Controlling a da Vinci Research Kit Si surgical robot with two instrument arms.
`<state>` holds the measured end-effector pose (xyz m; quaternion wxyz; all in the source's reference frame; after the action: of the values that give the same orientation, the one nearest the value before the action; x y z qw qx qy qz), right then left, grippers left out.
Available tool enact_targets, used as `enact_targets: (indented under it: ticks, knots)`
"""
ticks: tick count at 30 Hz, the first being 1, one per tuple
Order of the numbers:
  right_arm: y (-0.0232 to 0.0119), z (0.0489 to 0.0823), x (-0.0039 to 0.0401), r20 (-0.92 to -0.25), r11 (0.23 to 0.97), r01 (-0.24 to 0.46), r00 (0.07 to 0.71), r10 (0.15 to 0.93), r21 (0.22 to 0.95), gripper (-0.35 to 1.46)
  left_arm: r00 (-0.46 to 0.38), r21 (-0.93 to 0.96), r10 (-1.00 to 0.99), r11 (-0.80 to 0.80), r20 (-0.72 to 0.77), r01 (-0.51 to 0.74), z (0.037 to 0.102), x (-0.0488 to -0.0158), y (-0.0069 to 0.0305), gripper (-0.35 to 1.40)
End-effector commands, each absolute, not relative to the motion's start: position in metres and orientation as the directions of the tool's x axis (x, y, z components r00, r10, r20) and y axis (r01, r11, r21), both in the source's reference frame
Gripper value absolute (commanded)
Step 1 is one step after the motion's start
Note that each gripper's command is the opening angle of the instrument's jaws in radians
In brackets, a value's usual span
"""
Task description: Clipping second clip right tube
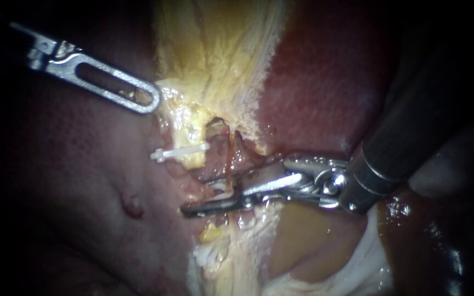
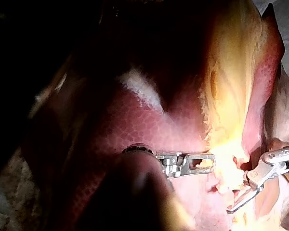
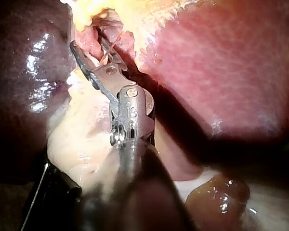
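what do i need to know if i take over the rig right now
Left instrument: shut on the yellow fatty tissue at its edge.
Right instrument: open, straddling the pinkish tube, not yet closed.
Done: one white clip sits on the tissue just above the right instrument's tip in the endoscope view.
Left: no second clip shows on the tube; closing there seems the next move. Whether a clip is loaded cannot be seen.

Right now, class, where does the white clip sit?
In the endoscope view, the white clip lies just left of centre on the yellow tissue, below the left instrument and above the open jaws of the right instrument.
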<state>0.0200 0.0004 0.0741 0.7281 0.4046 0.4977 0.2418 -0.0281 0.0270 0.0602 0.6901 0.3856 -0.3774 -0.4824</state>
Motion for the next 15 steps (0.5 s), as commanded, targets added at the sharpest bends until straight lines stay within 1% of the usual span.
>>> enact_targets:
  ticks: [1, 7, 10, 15]
  knots:
    - [0.0004, 0.0741, 0.02, -0.529, 0.556, 0.051, 0.388, 0.755, 0.83, 0.12, 0.249, 0.896, -0.957, 0.237, 0.149, 0.375, 0.0602, -0.0281, 0.027, -0.35]
    - [0.0004, 0.0741, 0.02, -0.529, 0.556, 0.051, 0.388, 0.755, 0.83, 0.12, 0.249, 0.896, -0.957, 0.237, 0.149, 0.375, 0.0602, -0.0281, 0.027, -0.35]
    - [0.0004, 0.0741, 0.02, -0.529, 0.556, 0.051, 0.388, 0.755, 0.83, 0.16, 0.249, 0.896, -0.957, 0.237, 0.149, 0.375, 0.0602, -0.0281, 0.027, -0.35]
    - [0.0004, 0.0741, 0.0203, -0.534, 0.56, 0.052, 0.387, 0.752, 0.827, 0.42, 0.249, 0.896, -0.957, 0.237, 0.149, 0.375, 0.0603, -0.0281, 0.027, -0.35]
